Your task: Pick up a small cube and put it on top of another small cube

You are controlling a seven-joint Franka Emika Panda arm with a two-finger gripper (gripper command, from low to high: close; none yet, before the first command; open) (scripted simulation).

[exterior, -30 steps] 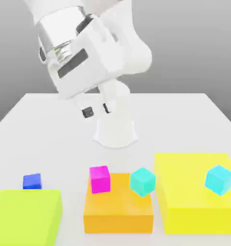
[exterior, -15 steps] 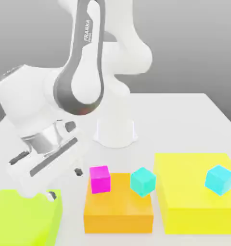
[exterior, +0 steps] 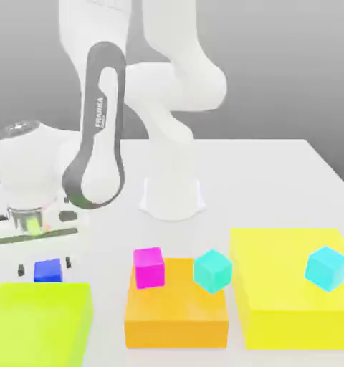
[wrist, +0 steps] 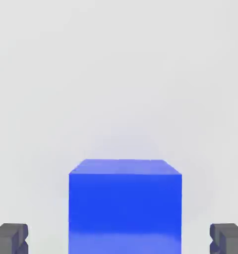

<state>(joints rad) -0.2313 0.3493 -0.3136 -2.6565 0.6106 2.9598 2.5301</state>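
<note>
- Since the earlier frame, your arm (exterior: 96, 136) has swung from above the middle of the counter (exterior: 275, 179) down toward the exterior view's left, and the hand (exterior: 44, 269) now sits low around the blue cube (exterior: 48, 270).
- Largest first: the yellow block (exterior: 293, 287), the lime block (exterior: 39, 322) and the orange block (exterior: 176, 304) line the near edge; nothing on them has shifted.
- There are two cyan cubes: one (exterior: 213, 271) on the orange block beside the magenta cube (exterior: 149, 267), the other (exterior: 327, 268) on the yellow block.
- The blue cube rests on the counter just behind the lime block, between your fingers (wrist: 11, 238), which stand wide apart with clear gaps on both sides.
- In the hand view the cube (wrist: 125, 206) looks centred, so I judge you can close straight in.
- Squeeze evenly, then lift clear before moving across, since the lime block is close by.
</note>
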